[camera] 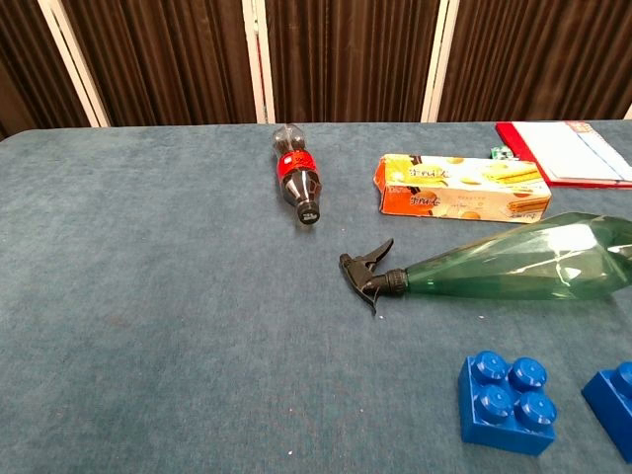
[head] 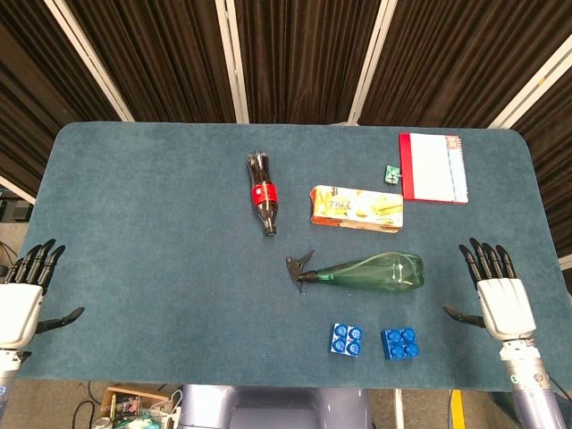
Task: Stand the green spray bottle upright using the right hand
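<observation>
Bottle, green spray type (head: 368,271), lies flat mid-table; right hand (head: 500,299) and left hand (head: 22,299) rest spread, holding nothing, at table (head: 134,206) side edges.

Lab: curtained backdrop (head: 295,54), felt-topped table (head: 134,223)

Bench (head: 161,232) teal-blue; spray bottle (head: 375,271) clear green, black trigger; cola bottle (head: 263,194) dark, red label; two blocks (head: 346,340) blue; notebook (head: 434,167) red-edged.

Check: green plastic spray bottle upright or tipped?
Tipped. The green plastic spray bottle lies on its side on the table, black trigger nozzle pointing left.
</observation>
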